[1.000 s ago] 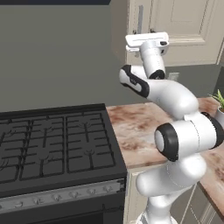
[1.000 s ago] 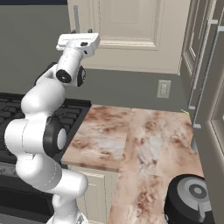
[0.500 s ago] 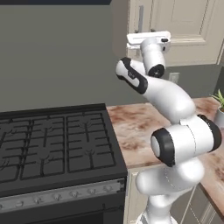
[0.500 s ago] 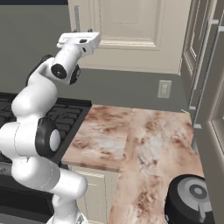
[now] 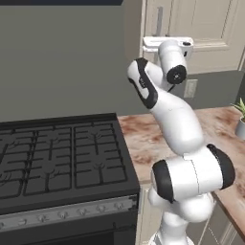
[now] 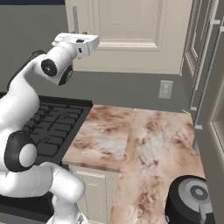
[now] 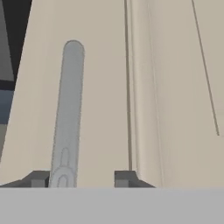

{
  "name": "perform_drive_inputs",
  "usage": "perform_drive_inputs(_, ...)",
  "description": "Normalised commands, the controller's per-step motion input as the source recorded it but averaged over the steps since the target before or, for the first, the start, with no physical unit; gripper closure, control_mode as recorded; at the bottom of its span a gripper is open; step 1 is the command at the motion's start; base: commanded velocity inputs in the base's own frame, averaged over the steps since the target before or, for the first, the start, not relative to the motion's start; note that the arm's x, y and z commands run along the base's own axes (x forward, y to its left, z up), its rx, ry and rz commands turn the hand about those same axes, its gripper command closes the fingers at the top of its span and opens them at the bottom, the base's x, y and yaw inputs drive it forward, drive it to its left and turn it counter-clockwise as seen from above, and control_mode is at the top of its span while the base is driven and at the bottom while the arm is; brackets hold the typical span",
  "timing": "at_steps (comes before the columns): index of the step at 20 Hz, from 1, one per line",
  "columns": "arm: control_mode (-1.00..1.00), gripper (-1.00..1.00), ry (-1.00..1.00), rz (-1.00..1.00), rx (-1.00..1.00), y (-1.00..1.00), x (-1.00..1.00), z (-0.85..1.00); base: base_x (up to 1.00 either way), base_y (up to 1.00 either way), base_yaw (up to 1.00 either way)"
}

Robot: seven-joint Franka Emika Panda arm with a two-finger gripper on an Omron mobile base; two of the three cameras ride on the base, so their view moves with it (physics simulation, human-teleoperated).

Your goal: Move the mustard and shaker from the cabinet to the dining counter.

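The cabinet is a beige wall cabinet with panelled doors, and the one with the handle is slightly open. The mustard and the shaker are hidden behind them. My gripper is raised to the door's long vertical metal handle. The handle runs up between my two fingertips, close to the left one, and the jaws are open around it. From the base, the white hand sits at the lower end of the handle, which is also in the right base view. The dining counter is out of view.
A black stove fills the lower left. A short marbled counter adjoins it, with a potted plant at its far end and a black round appliance in front. A tall cabinet stands on the right, and a wall outlet is under the cabinet.
The arm's elbow has shifted while the hand stayed at the handle.
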Motion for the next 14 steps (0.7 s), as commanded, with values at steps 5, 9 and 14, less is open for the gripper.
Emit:
perform_drive_inputs(5, -1.00, 1.00, 0.09, -0.03, 0.15, -1.00, -0.93, 0.15, 0.00, 0.00, 0.00)
perform_drive_inputs(9, -1.00, 1.00, 0.09, -0.06, 0.13, -1.00, -0.97, 0.09, 0.00, 0.00, 0.00)
perform_drive_inputs(14, -1.00, 1.00, 0.09, -0.08, 0.11, -1.00, -0.96, 0.02, 0.00, 0.00, 0.00)
